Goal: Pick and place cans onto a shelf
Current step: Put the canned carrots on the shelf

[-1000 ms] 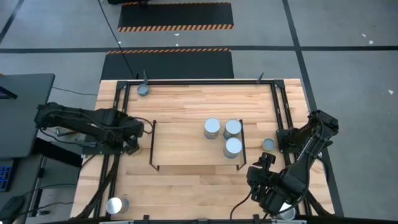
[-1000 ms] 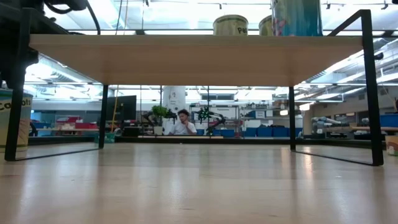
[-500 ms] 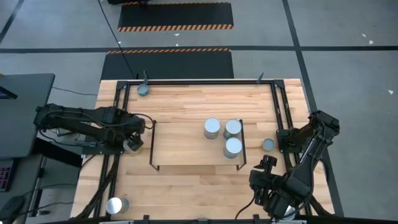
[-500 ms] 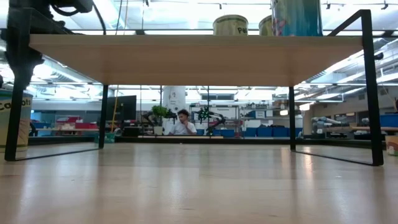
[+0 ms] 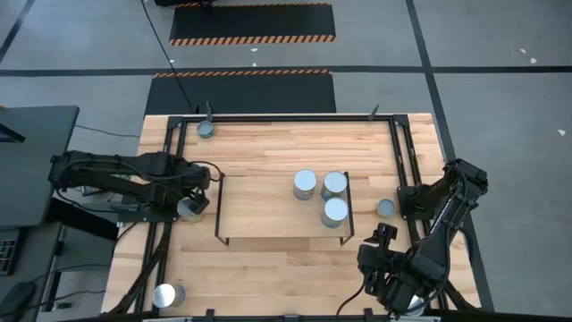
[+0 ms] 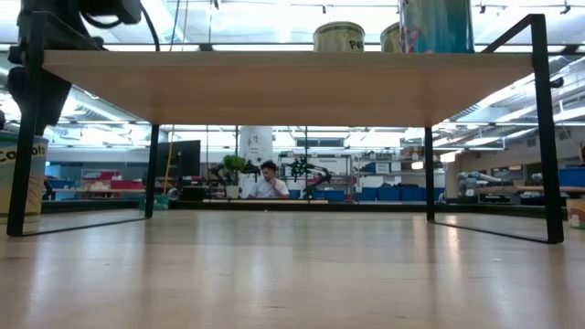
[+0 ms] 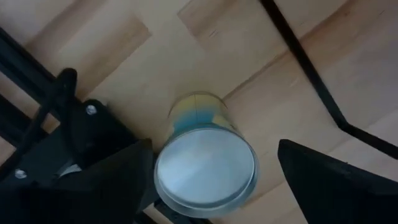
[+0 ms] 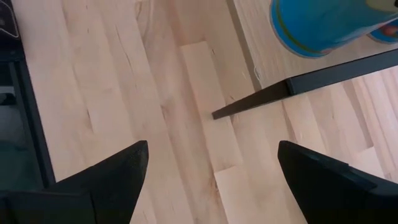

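The shelf [image 5: 268,215] stands mid-table with three cans [image 5: 305,184] on its right part. My left gripper [image 5: 195,200] points down at the shelf's left end, open over one can [image 7: 205,171] that stands upright on the tabletop. Its fingers [image 7: 118,180] stand on either side of the can's top. One finger's edge lies close against the rim; whether it touches, I cannot tell. In the low view this can [image 6: 18,174] shows behind the shelf's black post. My right gripper [image 8: 211,180] hangs open over bare wood near the shelf's near right corner [image 8: 298,84].
Loose cans stand at the far left [image 5: 206,129], at the near left corner [image 5: 167,295] and right of the shelf [image 5: 385,207]; another [image 5: 413,305] peeks from under my right arm. Black rails [image 5: 404,161] edge the table. A person sits far off in the room [image 6: 268,180].
My left gripper has rolled about its own axis and edged a little toward the far edge. The top of the can under it was hidden a second ago and now shows. The can has stayed in place on the table.
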